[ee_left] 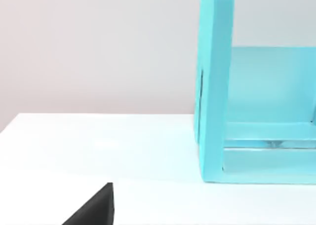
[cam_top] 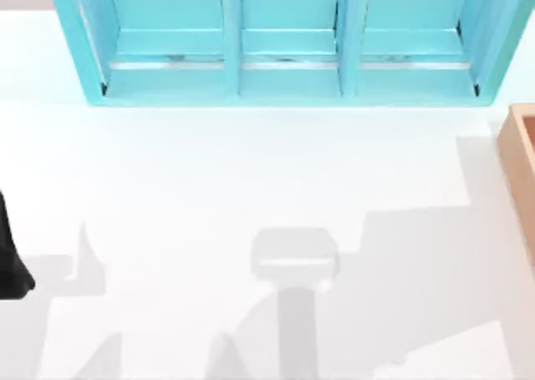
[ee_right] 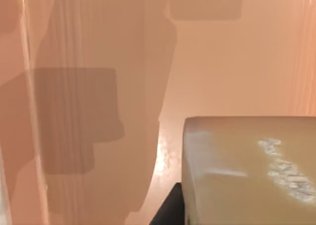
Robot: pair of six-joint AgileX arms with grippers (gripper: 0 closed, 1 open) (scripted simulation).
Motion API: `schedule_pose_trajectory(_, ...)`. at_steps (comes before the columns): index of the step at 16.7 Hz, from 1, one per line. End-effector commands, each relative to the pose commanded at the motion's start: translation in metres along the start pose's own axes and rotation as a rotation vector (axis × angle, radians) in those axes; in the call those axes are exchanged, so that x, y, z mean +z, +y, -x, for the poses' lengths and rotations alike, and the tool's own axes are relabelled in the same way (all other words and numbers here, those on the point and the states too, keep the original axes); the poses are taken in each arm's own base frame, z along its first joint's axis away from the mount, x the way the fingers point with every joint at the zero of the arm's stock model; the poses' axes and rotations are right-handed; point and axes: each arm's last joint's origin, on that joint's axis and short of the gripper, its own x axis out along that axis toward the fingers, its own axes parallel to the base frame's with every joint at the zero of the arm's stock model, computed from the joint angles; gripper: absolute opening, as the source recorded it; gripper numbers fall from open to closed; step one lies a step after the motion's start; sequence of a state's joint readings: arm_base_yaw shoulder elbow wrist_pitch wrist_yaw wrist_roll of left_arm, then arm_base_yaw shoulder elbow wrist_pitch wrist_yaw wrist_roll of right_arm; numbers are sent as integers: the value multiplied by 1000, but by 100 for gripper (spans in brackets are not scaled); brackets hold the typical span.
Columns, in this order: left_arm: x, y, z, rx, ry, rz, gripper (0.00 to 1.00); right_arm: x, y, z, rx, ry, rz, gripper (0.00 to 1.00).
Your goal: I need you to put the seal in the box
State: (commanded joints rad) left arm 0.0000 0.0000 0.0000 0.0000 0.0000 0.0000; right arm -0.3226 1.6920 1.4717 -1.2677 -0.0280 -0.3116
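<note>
The seal (ee_right: 247, 170) hangs close under my right wrist camera, its pale brown face with the whitish markings turned towards the lens. Behind it are the reddish inner walls of the box (ee_right: 222, 62). My right gripper (ee_right: 237, 217) is clamped on the seal. One dark finger (ee_right: 169, 211) lies flat against the block's side, and nothing else touches the seal, so I judge that the grip alone is holding it up. The shadows of the block and the gripper fall on the box's inside, which tells me I am already over or within the opening and not beside it.

In the top view the box (cam_top: 520, 146) sits at the right edge of the frame, a little above the middle, just below the lower right corner of the blue cabinet (cam_top: 284, 46).

The step in hand is the set-down. To do it well I would go straight down with the block level, keeping it off the near wall. I would part the fingers only once the base meets the floor, or is just above it, so the seal does not drop and tip. I cannot tell how far off the floor is, so the descent should be slow.

My left arm (cam_top: 10, 263) is parked at the left edge of the white table (cam_top: 251, 171).
</note>
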Motion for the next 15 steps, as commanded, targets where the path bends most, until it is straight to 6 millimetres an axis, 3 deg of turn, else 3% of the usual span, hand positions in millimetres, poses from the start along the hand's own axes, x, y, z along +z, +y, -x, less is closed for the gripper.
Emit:
schedule_pose_trajectory(8,0,0,0,0,0,0,100,-2,-1,-57,-3,-10,-4,0)
schedule_pose_trajectory(12,0,0,0,0,0,0,100,-2,-1,-59,-2,-7,-3,0)
schedule_pose_trajectory(15,0,0,0,0,0,0,100,-2,-1,-59,-2,-7,-3,23)
